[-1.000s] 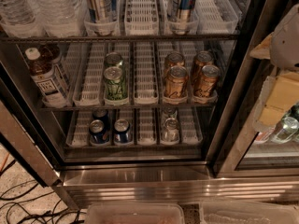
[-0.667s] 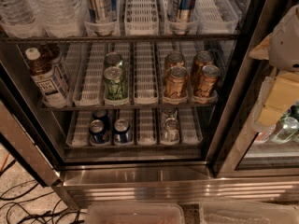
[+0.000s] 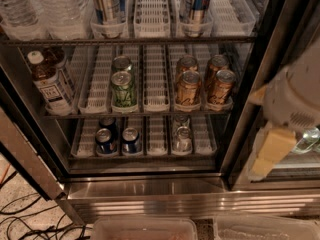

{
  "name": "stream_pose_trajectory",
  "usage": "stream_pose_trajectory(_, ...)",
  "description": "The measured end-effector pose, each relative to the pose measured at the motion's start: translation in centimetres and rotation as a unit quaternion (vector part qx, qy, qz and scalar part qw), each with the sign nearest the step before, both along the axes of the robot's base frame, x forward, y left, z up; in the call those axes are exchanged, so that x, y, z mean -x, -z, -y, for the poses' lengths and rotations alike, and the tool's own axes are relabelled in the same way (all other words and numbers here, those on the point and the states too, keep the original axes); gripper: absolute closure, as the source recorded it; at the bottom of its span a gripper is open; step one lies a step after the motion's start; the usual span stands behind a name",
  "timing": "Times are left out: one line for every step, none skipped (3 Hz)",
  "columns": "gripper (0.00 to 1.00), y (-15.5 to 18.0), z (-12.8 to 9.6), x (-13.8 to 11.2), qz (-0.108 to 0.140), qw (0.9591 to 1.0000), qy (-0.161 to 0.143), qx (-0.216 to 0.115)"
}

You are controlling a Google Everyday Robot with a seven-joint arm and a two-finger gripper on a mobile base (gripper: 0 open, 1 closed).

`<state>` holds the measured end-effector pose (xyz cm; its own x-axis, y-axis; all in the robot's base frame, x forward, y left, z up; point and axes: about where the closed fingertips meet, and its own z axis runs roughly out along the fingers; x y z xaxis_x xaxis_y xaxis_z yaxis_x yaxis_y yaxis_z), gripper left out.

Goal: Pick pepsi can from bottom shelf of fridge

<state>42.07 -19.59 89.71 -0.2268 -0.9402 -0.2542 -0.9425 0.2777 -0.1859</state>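
— Pepsi can [image 3: 104, 141]: where did it stand?

— Upright on the bottom shelf [image 3: 145, 158] of the fridge [image 3: 150, 188], at the front of a lane near the left end, silver top up. A second blue can [image 3: 131, 140] stood just beside it on its right, and a third [image 3: 108, 124] right behind it.

— Start from what lay nearest the camera.

— Two clear plastic bins [image 3: 144, 228] lay well in front of the pepsi can, below the steel base. Dark cables [image 3: 22, 219] ran over the floor to its lower left.

— And the arm?

— The arm [image 3: 296, 96], a pale rounded housing, hung in the foreground far to the right of the pepsi can and higher than it, in front of the dark frame. The gripper [image 3: 269, 153], cream-coloured, pointed down from under that housing, well apart from the pepsi can and holding nothing that I could see. Whether it was open or closed I could not tell.

— Farther back?

— A silver can [image 3: 182, 138] stood on the same shelf, farther to the right of the pepsi can. On the rack above, a green can [image 3: 123, 88] stood almost straight over the pepsi can, with gold-orange cans [image 3: 188, 87] up and to its right and a white-capped bottle [image 3: 47, 79] up and to its left. On the rack above that, farthest from the pepsi can, were water bottles [image 3: 60, 9] and tall cans [image 3: 107, 4].
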Motion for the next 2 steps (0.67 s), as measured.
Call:
stream_pose_trajectory(0.00,5.5,-2.0,3.0,0.002,0.9981,-0.009,-0.060)
stream_pose_trajectory(0.00,13.0,-4.1,4.6,-0.006,0.9881,-0.021,-0.152)
